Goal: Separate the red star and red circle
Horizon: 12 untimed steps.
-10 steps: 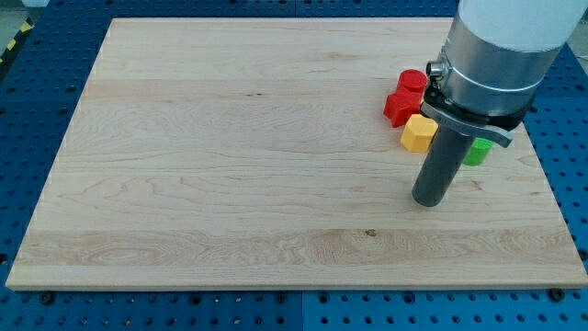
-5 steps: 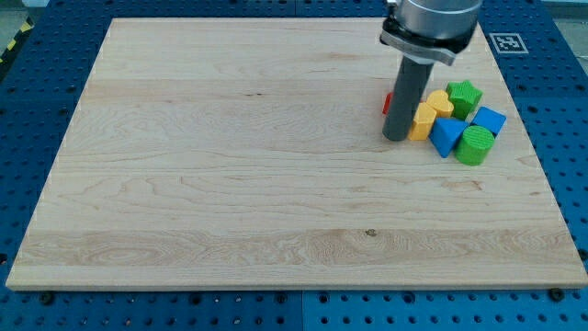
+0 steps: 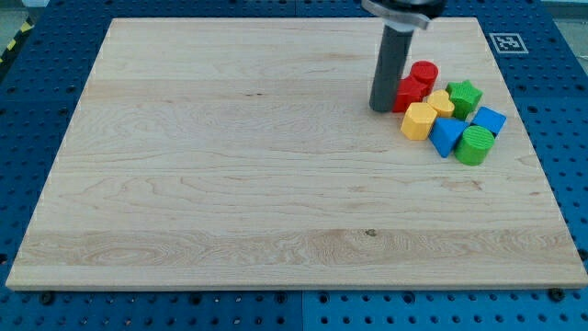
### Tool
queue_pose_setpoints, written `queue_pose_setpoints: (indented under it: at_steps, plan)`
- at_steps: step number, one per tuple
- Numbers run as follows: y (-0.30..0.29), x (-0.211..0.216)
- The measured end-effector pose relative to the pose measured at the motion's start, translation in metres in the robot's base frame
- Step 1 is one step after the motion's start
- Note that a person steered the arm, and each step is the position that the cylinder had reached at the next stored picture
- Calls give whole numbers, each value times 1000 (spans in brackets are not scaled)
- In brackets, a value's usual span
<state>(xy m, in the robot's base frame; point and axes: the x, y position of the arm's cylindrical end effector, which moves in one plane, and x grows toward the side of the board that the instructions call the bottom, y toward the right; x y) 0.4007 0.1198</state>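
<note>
The red star [image 3: 409, 94] lies at the view's upper right, touching the red circle [image 3: 424, 74] just above and right of it. My tip [image 3: 381, 108] rests on the board directly against the red star's left side, below and left of the red circle. The dark rod rises from there to the view's top edge.
A cluster lies right of and below the red blocks: a yellow hexagon [image 3: 419, 120], a second yellow block [image 3: 441, 102], a green star [image 3: 465, 97], a blue triangle [image 3: 446, 136], a blue block [image 3: 489, 120] and a green cylinder [image 3: 475, 145]. The wooden board [image 3: 230, 165] fills most of the view.
The rod has moved from the view's right, below the blocks, up and left to the red star's left side. The blocks it hid now show.
</note>
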Motion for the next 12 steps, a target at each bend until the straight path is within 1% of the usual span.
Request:
queue_pose_setpoints:
  at_steps: [1,2,4,5,7,9,10,11,12]
  plan:
    - [23,8]
    - [34,-2]
    - [34,-45]
    - [34,-58]
    - [46,-74]
    - [88,-74]
    - [98,-84]
    - [97,-107]
    - [97,-114]
